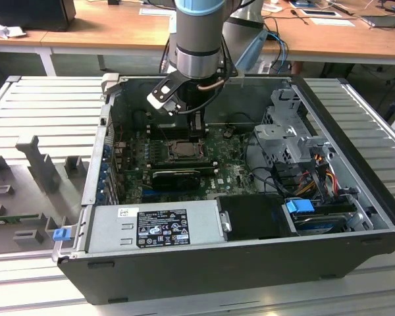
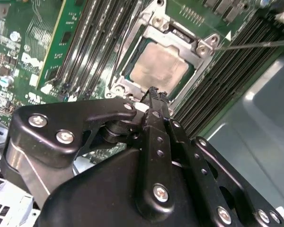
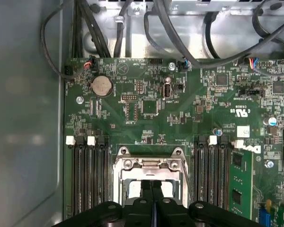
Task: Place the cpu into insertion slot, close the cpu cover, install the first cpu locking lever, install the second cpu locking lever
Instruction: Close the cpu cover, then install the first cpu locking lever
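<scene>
The cpu (image 2: 159,69), a pale silvery square, lies in the insertion slot (image 1: 183,150) on the green board. The cpu cover (image 2: 176,31), a silver frame, lies flat around the chip, which shows through its window. A thin metal locking lever (image 2: 255,44) sticks out from one corner of the socket over the memory slots. In the first wrist view a thin lever (image 3: 187,183) runs along the side of the cpu cover (image 3: 149,163). My gripper (image 2: 154,92) hovers just over the socket's edge, shut, its black fingertips (image 3: 151,185) pressed together with nothing between them. In the exterior view the gripper (image 1: 196,135) hangs over the socket.
Long black memory slots (image 3: 87,175) flank the socket on both sides. A long black card (image 1: 178,176) lies just in front of the socket, then the power supply (image 1: 155,227). A drive cage (image 1: 286,131) and cables fill the exterior view's right. The case walls (image 1: 95,164) enclose the board.
</scene>
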Robot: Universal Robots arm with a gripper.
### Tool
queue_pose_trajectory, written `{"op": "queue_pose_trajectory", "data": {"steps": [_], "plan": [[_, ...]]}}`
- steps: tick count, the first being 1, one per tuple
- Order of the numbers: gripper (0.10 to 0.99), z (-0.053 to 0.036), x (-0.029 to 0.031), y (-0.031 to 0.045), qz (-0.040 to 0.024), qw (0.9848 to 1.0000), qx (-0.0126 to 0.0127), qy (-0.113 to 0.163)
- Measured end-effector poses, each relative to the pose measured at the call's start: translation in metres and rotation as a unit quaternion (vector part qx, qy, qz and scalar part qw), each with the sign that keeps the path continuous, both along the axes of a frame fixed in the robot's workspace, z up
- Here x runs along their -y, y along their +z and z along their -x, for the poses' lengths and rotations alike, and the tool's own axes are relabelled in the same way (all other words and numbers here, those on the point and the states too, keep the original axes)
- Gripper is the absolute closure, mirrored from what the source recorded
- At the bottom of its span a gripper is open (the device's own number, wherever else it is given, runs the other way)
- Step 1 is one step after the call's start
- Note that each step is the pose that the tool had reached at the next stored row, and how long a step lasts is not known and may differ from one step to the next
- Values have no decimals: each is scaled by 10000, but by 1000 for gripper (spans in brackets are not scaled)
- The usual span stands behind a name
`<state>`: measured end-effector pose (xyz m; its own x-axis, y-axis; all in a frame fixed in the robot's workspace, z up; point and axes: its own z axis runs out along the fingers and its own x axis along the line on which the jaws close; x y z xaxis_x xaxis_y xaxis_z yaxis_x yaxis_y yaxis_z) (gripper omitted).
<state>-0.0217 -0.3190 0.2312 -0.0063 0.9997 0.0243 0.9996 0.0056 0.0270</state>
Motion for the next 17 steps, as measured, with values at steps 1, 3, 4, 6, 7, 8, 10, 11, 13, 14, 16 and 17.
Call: {"op": "queue_pose_trajectory", "data": {"steps": [1, 3, 4, 6, 7, 8, 10, 11, 13, 14, 16, 17], "plan": [[980, 13, 0, 0, 0, 10000, 0, -1], [980, 64, 0, 0, 0, 10000, 0, -1], [980, 87, 0, 0, 0, 10000, 0, 0], [980, 139, 0, 0, 0, 10000, 0, -1], [980, 162, 0, 0, 0, 10000, 0, -1], [980, 183, 0, 0, 0, 10000, 0, -1], [980, 191, 0, 0, 0, 10000, 0, 0], [980, 191, 0, 1, -1, 10000, 0, -1], [980, 192, 0, 15, 1, 10000, -1, -1], [980, 191, 0, 31, 2, 10000, 0, -1], [980, 191, 0, 67, 2, 10000, 0, -1], [980, 191, 0, 109, 3, 10000, 0, -1]]}}
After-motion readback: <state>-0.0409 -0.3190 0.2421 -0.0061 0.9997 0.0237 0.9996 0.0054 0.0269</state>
